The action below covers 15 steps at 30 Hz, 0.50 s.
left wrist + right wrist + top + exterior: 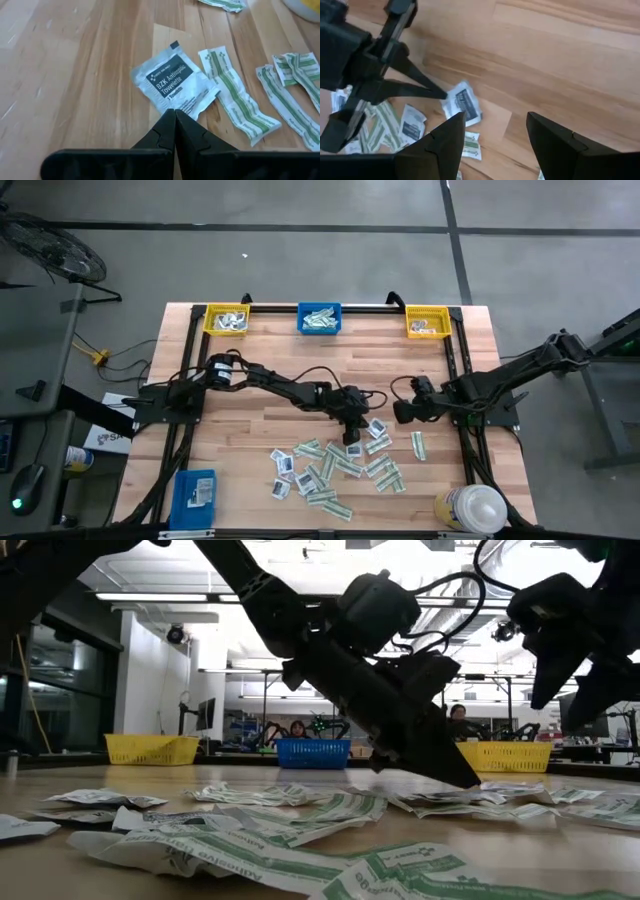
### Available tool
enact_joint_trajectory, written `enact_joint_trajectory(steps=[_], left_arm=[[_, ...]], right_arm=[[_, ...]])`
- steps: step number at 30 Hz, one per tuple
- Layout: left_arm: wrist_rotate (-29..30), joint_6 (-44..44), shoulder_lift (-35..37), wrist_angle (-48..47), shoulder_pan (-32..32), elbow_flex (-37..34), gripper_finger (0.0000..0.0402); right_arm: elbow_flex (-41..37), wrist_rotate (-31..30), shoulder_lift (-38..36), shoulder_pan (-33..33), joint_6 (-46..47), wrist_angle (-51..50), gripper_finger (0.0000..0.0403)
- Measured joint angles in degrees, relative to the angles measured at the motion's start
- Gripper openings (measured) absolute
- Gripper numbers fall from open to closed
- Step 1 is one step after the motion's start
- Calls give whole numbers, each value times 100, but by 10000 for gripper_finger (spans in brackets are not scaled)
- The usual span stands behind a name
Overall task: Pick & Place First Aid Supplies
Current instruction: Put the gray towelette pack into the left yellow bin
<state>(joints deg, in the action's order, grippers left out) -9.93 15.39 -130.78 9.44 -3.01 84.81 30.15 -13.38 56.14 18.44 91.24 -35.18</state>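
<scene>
The left gripper (175, 114) is closed, fingertips pinching what looks like the near edge of a squarish white paper towelette packet with a dark label (172, 85) lying on the wooden table (75, 75). Just beside it lie narrow green-and-white strip packets (240, 97). The right gripper (495, 132) hovers nearby, fingers spread, holding nothing.

High view looks straight down from above, far enough to take in the whole table (250, 395) plus floor around it. Low view sits at tabletop height, level, very near the scattered packets (300, 805), facing the yellow bins (152, 748) and blue bin (312, 752) at the far edge and the room behind. Left wrist view looks down close past its closed left gripper (175, 117) at a BZK towelette packet (172, 85). Right wrist view, from higher up, shares that same packet (462, 102) and shows the left gripper (442, 94).
</scene>
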Motion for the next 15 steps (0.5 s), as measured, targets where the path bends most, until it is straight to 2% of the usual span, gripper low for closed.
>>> enact_joint_trajectory(steps=[7,15], left_arm=[[125,136,-49,-133,-2,13,0],[42,460,-294,-209,0,27,0]], right_arm=[[0,84,246,17,168,104,206],[0,266,1257,424,510,1045,206]])
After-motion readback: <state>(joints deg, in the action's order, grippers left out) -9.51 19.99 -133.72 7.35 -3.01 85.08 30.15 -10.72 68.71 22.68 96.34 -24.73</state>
